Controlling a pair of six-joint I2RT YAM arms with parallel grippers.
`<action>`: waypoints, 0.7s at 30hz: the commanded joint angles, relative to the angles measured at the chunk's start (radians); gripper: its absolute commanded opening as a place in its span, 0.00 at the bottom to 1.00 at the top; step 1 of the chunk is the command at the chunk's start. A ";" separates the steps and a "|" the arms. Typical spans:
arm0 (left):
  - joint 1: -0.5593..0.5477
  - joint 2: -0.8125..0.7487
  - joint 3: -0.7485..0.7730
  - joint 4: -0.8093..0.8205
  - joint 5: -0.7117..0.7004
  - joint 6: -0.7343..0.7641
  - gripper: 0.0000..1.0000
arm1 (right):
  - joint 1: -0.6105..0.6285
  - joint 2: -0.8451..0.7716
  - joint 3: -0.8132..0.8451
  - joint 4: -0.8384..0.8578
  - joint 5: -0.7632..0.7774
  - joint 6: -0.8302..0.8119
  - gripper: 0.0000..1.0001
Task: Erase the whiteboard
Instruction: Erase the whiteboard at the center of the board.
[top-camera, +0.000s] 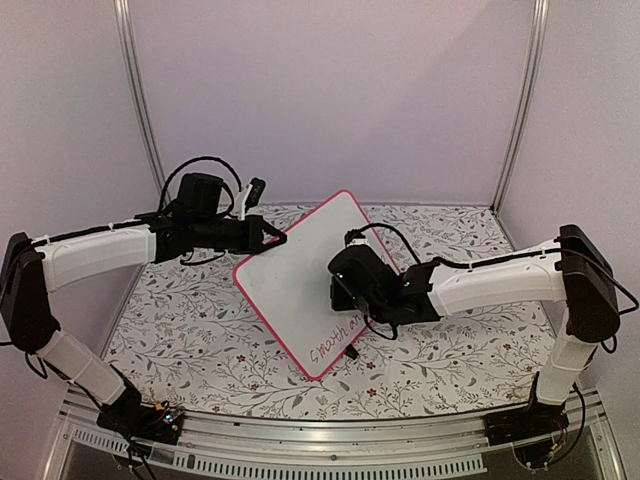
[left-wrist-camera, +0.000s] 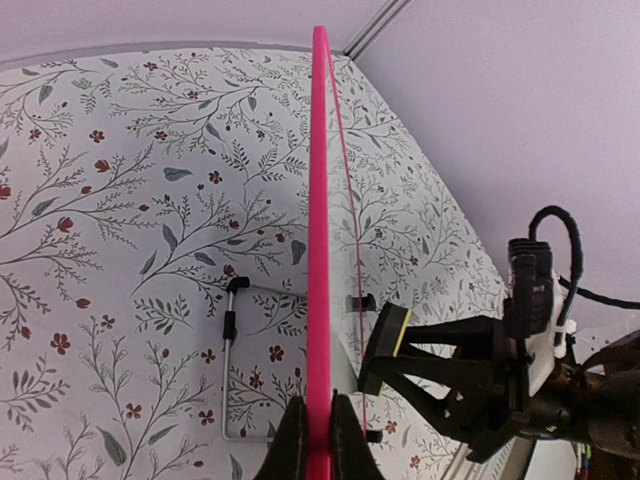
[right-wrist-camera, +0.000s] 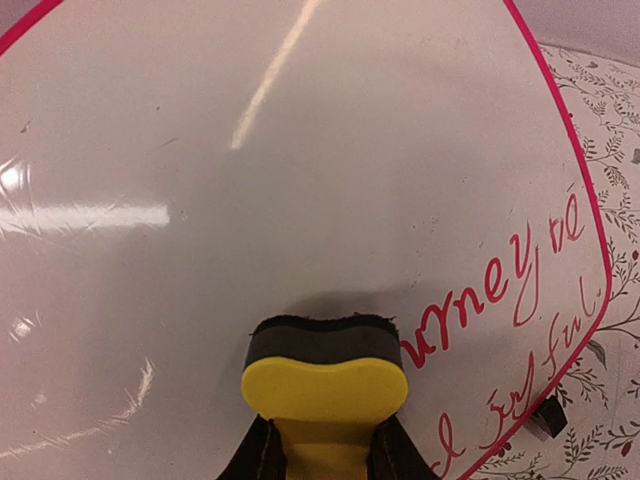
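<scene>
The whiteboard (top-camera: 290, 285), white with a pink-red frame, is held up at a tilt above the floral table. My left gripper (top-camera: 272, 240) is shut on its upper left edge; in the left wrist view the frame (left-wrist-camera: 320, 200) runs edge-on between the closed fingers (left-wrist-camera: 293, 440). My right gripper (top-camera: 345, 288) is shut on a yellow eraser (right-wrist-camera: 325, 385), whose black felt (right-wrist-camera: 320, 338) presses on the board face (right-wrist-camera: 300, 180). Red writing (right-wrist-camera: 500, 290) lies just right of the eraser, near the board's lower corner (top-camera: 335, 342). The eraser (left-wrist-camera: 385, 345) also shows from the side.
A floral cloth (top-camera: 200, 330) covers the table. A thin metal wire stand (left-wrist-camera: 230, 360) shows behind the board, and a black clip foot (left-wrist-camera: 362, 300) on its front. Purple walls and metal posts (top-camera: 140, 100) enclose the back. An aluminium rail (top-camera: 320, 455) runs along the near edge.
</scene>
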 joint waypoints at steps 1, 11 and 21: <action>0.003 -0.022 -0.016 -0.013 -0.019 0.069 0.00 | -0.006 0.032 0.020 -0.049 -0.009 0.008 0.24; 0.001 -0.027 -0.017 -0.015 -0.022 0.070 0.00 | -0.007 0.041 0.066 -0.078 0.003 -0.014 0.24; 0.002 -0.029 -0.017 -0.014 -0.022 0.069 0.00 | -0.007 0.046 0.083 -0.096 0.006 -0.019 0.24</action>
